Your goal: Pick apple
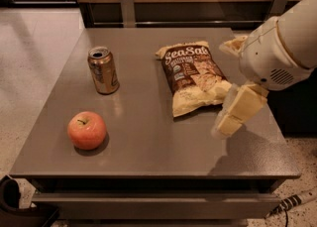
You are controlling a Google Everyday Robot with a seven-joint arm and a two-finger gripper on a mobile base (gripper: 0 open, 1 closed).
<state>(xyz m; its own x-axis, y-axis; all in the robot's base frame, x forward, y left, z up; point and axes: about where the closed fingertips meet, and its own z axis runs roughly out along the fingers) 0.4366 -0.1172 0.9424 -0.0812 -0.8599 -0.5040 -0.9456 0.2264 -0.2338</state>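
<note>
The apple [87, 130], round and pinkish-red with a short dark stem, sits upright on the grey table [148, 146] near its front left corner. My gripper [229, 118] hangs from the white arm at the right side of the table, above its surface, next to the chip bag's lower right corner. It is far to the right of the apple and holds nothing that I can see.
A bronze drink can [103, 70] stands upright behind the apple at the left. A Sea Salt chip bag [194, 76] lies flat at the middle right. The white arm [282, 47] fills the upper right. A cable [292, 203] lies on the floor at the lower right.
</note>
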